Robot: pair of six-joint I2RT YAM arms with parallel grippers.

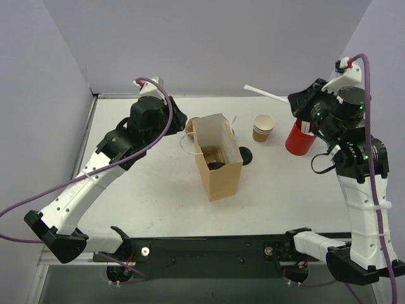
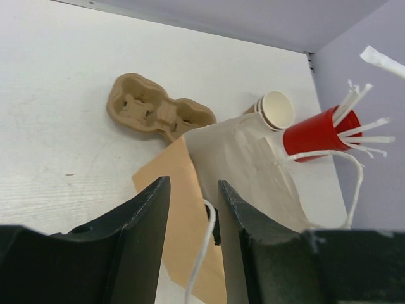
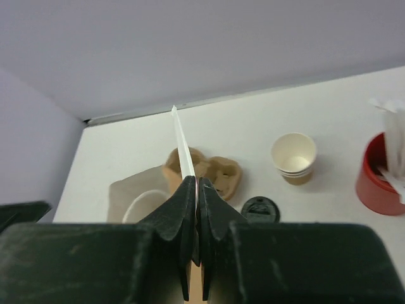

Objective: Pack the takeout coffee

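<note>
The takeout coffee, a small kraft cup with a cream inside, tops a short stack right of the open brown paper bag; it also shows in the wrist views. My left gripper is at the bag's back-left rim, jaws apart, with the bag's white cord handle running between them. My right gripper hangs high at the back right, shut on a thin white wrapped stick that points left over the table. Something dark lies inside the bag.
A red cup full of white sticks stands right of the cup stack. A flat black lid lies by the bag's right side. A moulded pulp cup carrier sits behind the bag. Grey walls close in the left, back and right.
</note>
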